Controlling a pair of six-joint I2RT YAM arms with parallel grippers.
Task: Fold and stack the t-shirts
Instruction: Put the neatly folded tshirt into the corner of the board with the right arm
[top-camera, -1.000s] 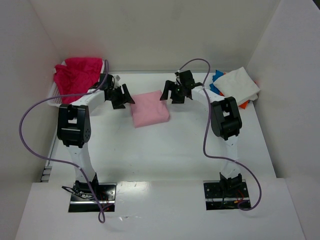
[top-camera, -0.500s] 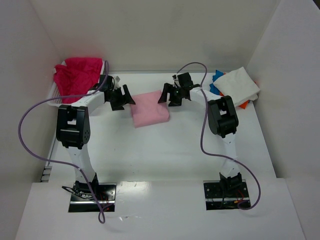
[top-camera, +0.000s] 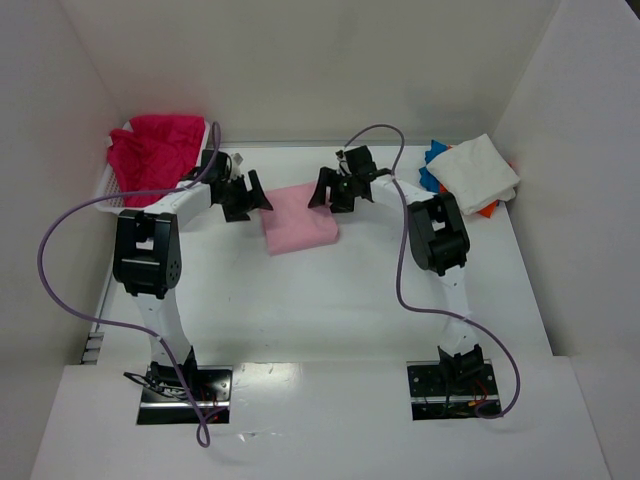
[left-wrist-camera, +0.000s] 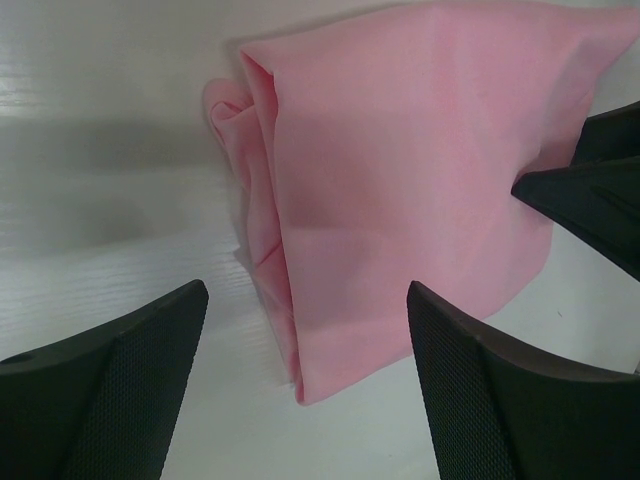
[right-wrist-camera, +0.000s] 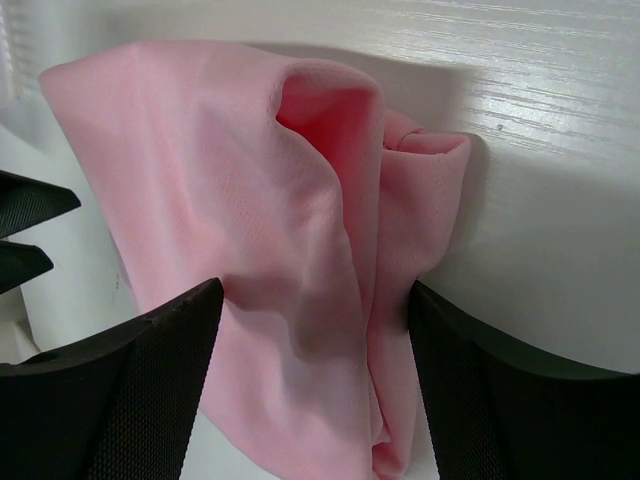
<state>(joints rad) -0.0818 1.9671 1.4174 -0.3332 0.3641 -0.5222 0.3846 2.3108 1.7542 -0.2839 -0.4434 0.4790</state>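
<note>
While both straddle the pink t-shirt (top-camera: 300, 220) | left tool (top-camera: 248, 200): spread wide, empty | right tool (top-camera: 330, 196): spread wide, empty

Folded pink t-shirt (top-camera: 300, 220) lies on table (top-camera: 330, 300).

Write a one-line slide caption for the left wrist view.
Open left gripper poised over one end of the folded light pink t-shirt lying on the white table.

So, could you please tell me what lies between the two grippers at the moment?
The folded pink t-shirt lies between the left gripper and the right gripper, clearest in the top external view; both are open.
</note>
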